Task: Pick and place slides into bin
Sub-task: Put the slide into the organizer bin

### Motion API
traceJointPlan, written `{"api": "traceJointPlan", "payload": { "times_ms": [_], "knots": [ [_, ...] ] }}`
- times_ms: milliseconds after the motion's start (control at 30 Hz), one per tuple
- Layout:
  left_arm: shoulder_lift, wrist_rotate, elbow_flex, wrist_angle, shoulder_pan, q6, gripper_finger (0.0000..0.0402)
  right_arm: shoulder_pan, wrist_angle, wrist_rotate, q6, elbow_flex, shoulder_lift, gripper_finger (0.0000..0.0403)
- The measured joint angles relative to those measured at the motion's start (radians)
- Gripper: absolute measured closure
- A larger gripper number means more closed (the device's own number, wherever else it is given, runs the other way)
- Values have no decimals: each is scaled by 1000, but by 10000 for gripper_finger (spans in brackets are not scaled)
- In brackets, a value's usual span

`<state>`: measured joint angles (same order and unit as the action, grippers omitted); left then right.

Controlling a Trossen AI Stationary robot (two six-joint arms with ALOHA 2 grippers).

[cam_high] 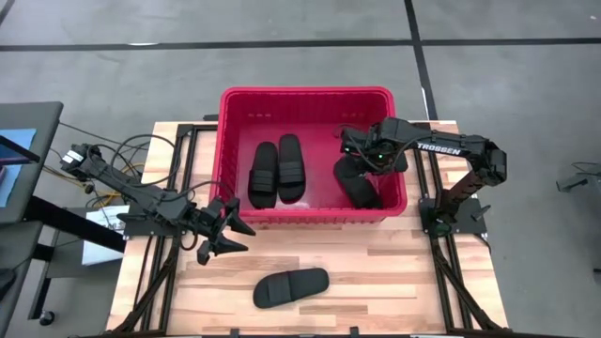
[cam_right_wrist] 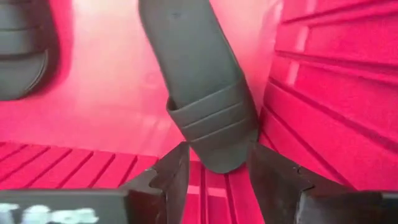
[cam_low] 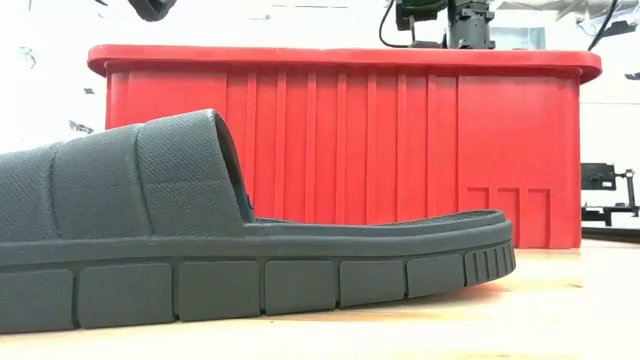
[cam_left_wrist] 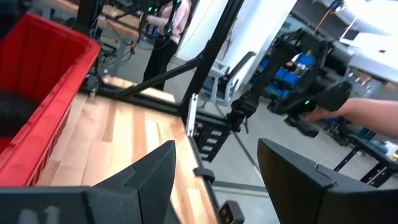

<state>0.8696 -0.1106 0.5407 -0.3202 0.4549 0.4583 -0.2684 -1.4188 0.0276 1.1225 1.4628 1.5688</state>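
Note:
The red bin [cam_high: 305, 94] stands at the table's far middle. Two black slides [cam_high: 264, 175] [cam_high: 291, 167] lie side by side on its floor at the left. A third slide [cam_right_wrist: 205, 93] lies on the floor at the bin's right side, close to the right wall. My right gripper [cam_right_wrist: 217, 180] hangs open right above it, pointing down, with the slide's strap end [cam_right_wrist: 217, 134] below the gap between its fingers. One more slide [cam_high: 291, 286] lies sole-down on the table near the front edge. My left gripper [cam_high: 225, 235] stands open above the table, by the bin's near left corner.
The bin's near wall [cam_low: 340, 140] rises behind the loose slide [cam_low: 200, 250] in the low view. Bare planks [cam_high: 413, 282] lie right of that slide. Beyond the table, a person's hand [cam_left_wrist: 373, 112] holds a black device, and another person [cam_left_wrist: 168, 25] stands farther off.

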Motion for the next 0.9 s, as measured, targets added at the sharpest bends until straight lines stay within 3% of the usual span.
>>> {"api": "traceJointPlan", "payload": {
  "times_ms": [267,400,500,633,733,900],
  "knots": [
    [0,-18,0,39,0,0,184,21,0,93,-119,0,0,318],
    [0,-74,0,38,0,-4,184,20,2,130,-220,26,0,386],
    [0,-136,0,36,-2,-36,184,20,2,203,-280,72,0,393],
    [0,-227,0,-3,-18,-144,184,4,18,295,-406,147,-26,401],
    [0,-322,0,-82,-43,-307,184,-2,32,362,-502,185,-68,399],
    [-1,-593,0,-272,-116,-562,184,14,78,478,-596,203,-189,401]
  ]
}}
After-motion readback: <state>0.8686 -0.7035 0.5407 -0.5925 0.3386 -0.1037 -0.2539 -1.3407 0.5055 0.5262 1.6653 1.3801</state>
